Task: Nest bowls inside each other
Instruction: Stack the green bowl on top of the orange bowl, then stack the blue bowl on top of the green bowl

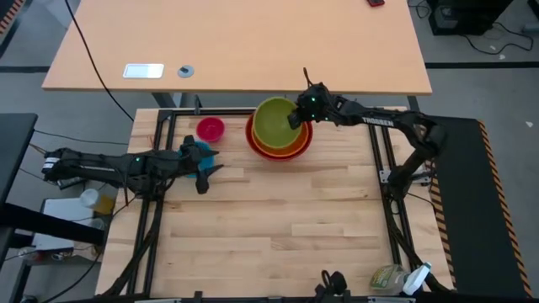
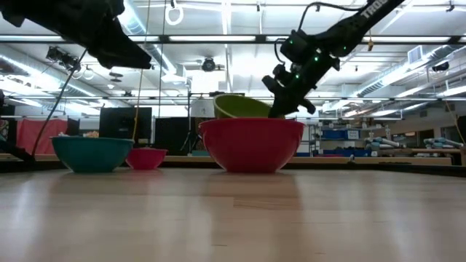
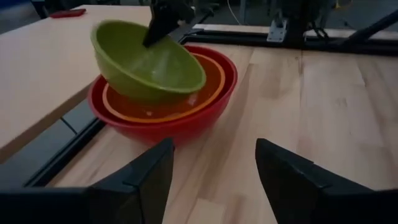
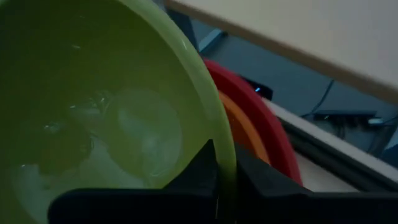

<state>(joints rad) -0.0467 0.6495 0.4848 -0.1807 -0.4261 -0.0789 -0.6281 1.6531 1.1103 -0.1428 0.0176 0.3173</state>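
Note:
A red bowl [image 1: 278, 150] stands at the table's far edge with an orange bowl [image 3: 208, 87] nested in it. A lime green bowl [image 3: 146, 62] sits tilted over them, its lower part down inside the orange bowl, and my right gripper [image 1: 296, 116] is shut on its rim. A small pink bowl [image 1: 210, 129] stands left of the stack. A blue bowl [image 2: 91, 153] stands nearer, partly hidden in the high view under my left gripper [image 3: 214, 146], which hangs open above the table and faces the stack. My right gripper pinches the green bowl's rim [image 4: 225, 155] on its right side, with one finger inside the bowl and one outside. The fingers slant down from the table's right. The bowl is tilted, its held side raised; I cannot tell whether its bottom rests on the orange bowl.
A second, lighter table [image 1: 236, 50] stands beyond the far edge, with a white device [image 1: 143, 71] on it. Black frame rails [image 1: 383, 160] run along the table's sides. Bare wood lies across the near half of the table.

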